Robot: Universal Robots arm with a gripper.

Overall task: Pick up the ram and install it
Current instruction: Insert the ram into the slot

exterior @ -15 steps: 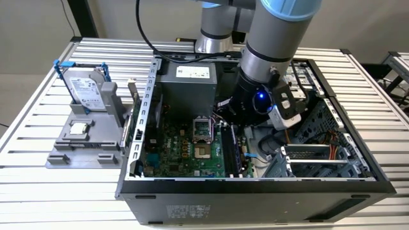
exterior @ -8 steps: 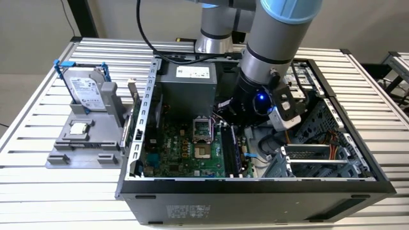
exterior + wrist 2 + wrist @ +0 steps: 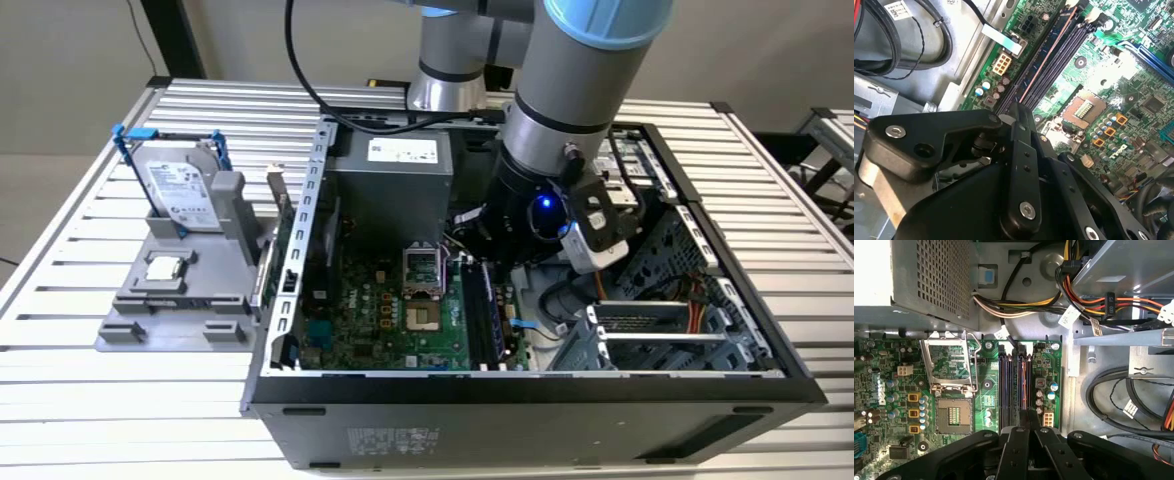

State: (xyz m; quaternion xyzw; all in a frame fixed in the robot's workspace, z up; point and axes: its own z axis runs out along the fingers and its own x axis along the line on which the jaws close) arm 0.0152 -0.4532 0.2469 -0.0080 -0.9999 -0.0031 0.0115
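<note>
Two fingers (image 3: pixel 1015 445) of the end effector (image 3: pixel 1032 416), pressed together, meet the ram (image 3: pixel 1024 385) on the motherboard (image 3: pixel 988 387); cable labels (image 3: pixel 1070 316) unreadable.

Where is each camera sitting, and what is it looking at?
Exterior view: off the arm, looking down into the open computer case; the arm shows.
First wrist view: on the wrist, facing the motherboard; the gripper shows.
Second wrist view: on the wrist, slanted across the motherboard; the gripper shows.
Both wrist views share the ram, held in the gripper.
</note>
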